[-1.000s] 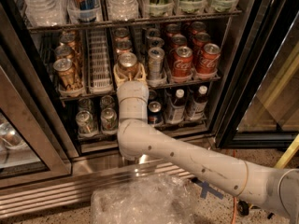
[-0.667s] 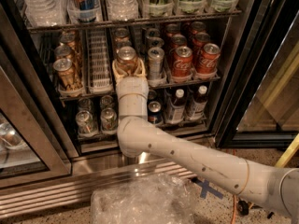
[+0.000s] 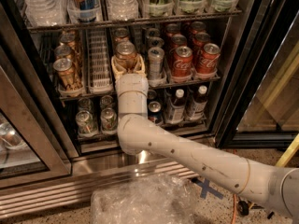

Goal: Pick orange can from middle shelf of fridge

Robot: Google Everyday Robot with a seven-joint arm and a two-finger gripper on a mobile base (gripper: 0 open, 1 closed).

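Observation:
The orange can (image 3: 126,55) is held just above the front of its lane on the middle shelf (image 3: 99,62) of the fridge (image 3: 243,78). My gripper (image 3: 127,63) reaches straight into that lane from below. Its pale fingers (image 3: 115,68) hug both sides of the can's lower body, shut on it. The silver lid and upper body show above the fingers. Another orange can (image 3: 121,33) stands behind it in the same lane.
More orange cans (image 3: 65,71) fill the left lane. A slim silver can (image 3: 155,62) and red Coca-Cola cans (image 3: 182,62) stand just right. Cans and bottles (image 3: 175,104) sit below and water bottles (image 3: 121,1) above. Crumpled plastic wrap (image 3: 140,202) lies before the grille (image 3: 70,190).
My gripper and the orange can between its fingers have shifted upward in the view together. The neighbouring cans stay where they were.

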